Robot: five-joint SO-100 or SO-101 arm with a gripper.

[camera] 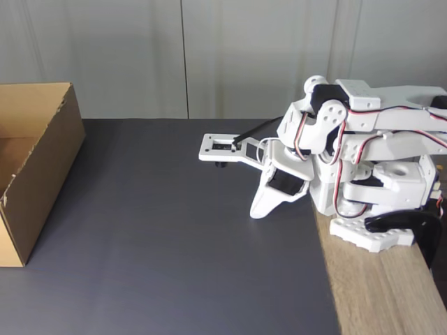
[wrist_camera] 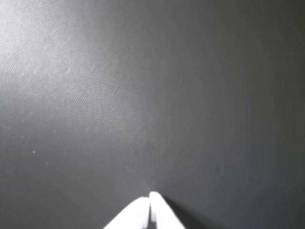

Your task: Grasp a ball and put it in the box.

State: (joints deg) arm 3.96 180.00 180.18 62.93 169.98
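In the wrist view, the gripper (wrist_camera: 150,198) has its white tips pressed together, empty, pointing at the dark mat (wrist_camera: 143,95).

In the fixed view, the arm (camera: 349,153) is folded near its base, apparently at rest. The box (camera: 42,167) stands open-topped at the mat's left edge, well apart. I cannot see the ball anywhere.

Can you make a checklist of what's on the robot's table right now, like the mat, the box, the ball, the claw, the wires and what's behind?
Surface: dark grey mat over a wooden tabletop, which is bare along the right edge in the fixed view.
Job's things: cardboard box at the mat's left edge, open on top; ball nothing seen.
Clutter: nothing seen.
Grippers: gripper folded back near the arm's base, tips low over the mat; in the wrist view its fingers meet, holding nothing.
Cables: red, white and black wires run along the arm.
Surroundings: plain pale wall panels behind the table.
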